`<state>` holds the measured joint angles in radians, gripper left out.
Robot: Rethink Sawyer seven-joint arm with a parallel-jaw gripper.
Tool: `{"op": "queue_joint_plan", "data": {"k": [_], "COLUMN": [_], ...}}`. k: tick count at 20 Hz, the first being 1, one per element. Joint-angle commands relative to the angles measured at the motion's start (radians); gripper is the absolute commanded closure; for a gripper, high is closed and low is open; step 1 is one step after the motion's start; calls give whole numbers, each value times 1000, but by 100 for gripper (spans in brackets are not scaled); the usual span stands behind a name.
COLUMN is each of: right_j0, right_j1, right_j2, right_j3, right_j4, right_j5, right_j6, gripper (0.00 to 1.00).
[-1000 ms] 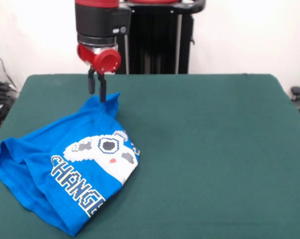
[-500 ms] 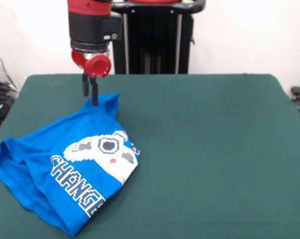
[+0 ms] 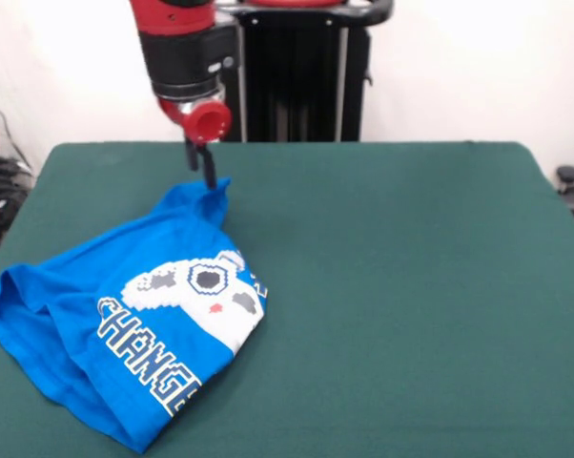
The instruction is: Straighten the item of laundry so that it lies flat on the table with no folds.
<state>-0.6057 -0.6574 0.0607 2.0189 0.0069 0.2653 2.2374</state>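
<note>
The item of laundry (image 3: 87, 334), a bright blue T-shirt with a white pixel graphic and block lettering, lies crumpled and folded over on the left part of the dark green table (image 3: 401, 286). One corner of it points up toward the far side at left of centre. My gripper (image 3: 201, 174) hangs straight down just over that far corner, with its tips several centimetres above the cloth. The fingers stand a little apart, so the gripper is open, and no cloth shows between them.
The shirt's left edge lies close to the table's left edge. The black pedestal (image 3: 297, 76) stands behind the table's far edge. Some dark gear (image 3: 573, 186) sits off the table's right side.
The gripper swung left and then back right, and now stands over the shirt's far corner. The shirt itself has not moved.
</note>
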Motion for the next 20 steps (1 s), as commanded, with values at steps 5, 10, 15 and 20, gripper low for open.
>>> {"op": "queue_joint_plan", "data": {"k": [5, 10, 15, 20], "right_j0": [15, 170, 369, 513], "right_j1": [114, 113, 177, 231], "right_j2": [194, 31, -225, -386], "right_j3": [38, -29, -144, -196], "right_j4": [-50, -106, -140, -77], "right_j5": [152, 62, -17, -33], "right_j6": [-46, 77, 201, 263], "gripper": [0, 0, 0, 0]}}
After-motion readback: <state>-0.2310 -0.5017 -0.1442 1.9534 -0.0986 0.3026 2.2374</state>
